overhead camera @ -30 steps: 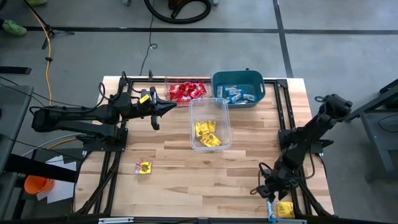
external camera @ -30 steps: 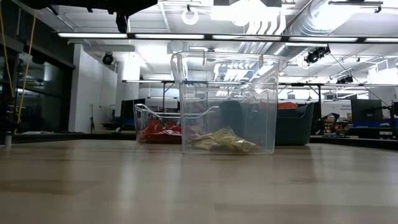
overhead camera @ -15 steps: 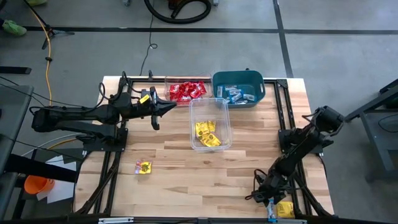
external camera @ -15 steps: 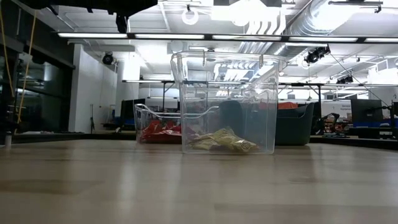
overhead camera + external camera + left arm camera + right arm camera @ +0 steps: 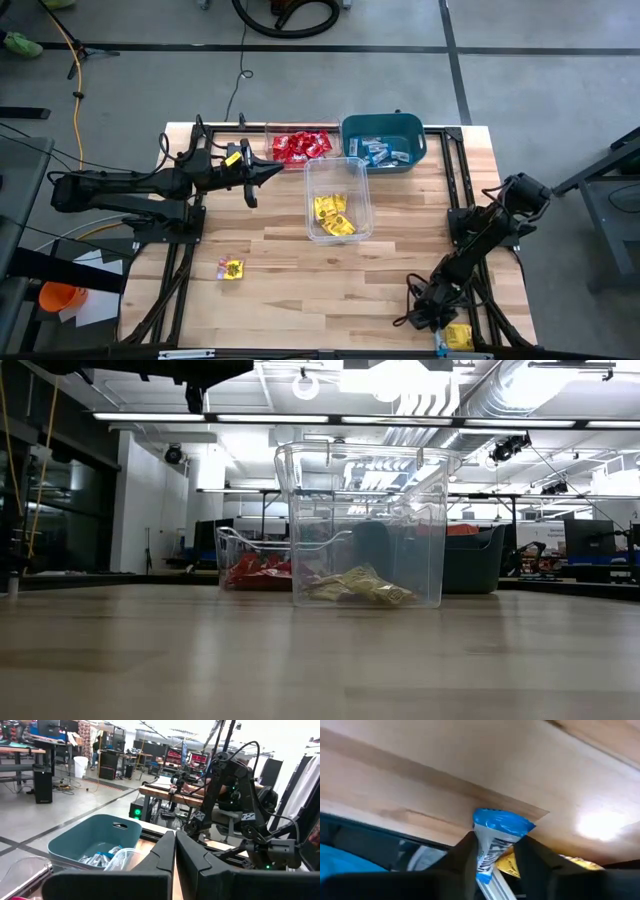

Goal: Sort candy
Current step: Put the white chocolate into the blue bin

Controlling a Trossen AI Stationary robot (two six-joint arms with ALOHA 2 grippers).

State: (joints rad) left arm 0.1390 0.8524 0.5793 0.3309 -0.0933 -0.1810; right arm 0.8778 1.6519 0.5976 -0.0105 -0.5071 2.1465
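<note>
A small light-blue wrapped candy packet [image 5: 490, 845] is pinched between the fingers of the right gripper [image 5: 432, 322] at the wooden table's [image 5: 280, 260] near right corner, just beside a yellow packet [image 5: 459, 337]; the left gripper [image 5: 275, 172], fingers pressed together, is held near the clear plastic tub of red packets [image 5: 300, 146].

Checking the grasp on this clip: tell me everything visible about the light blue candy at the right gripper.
The light blue candy is a small shiny wrapped packet with dark print and a crimped blue end. It stands on edge between the right gripper fingers, which touch both its sides, at the table's near right corner. A yellow candy lies just beside it.
</note>
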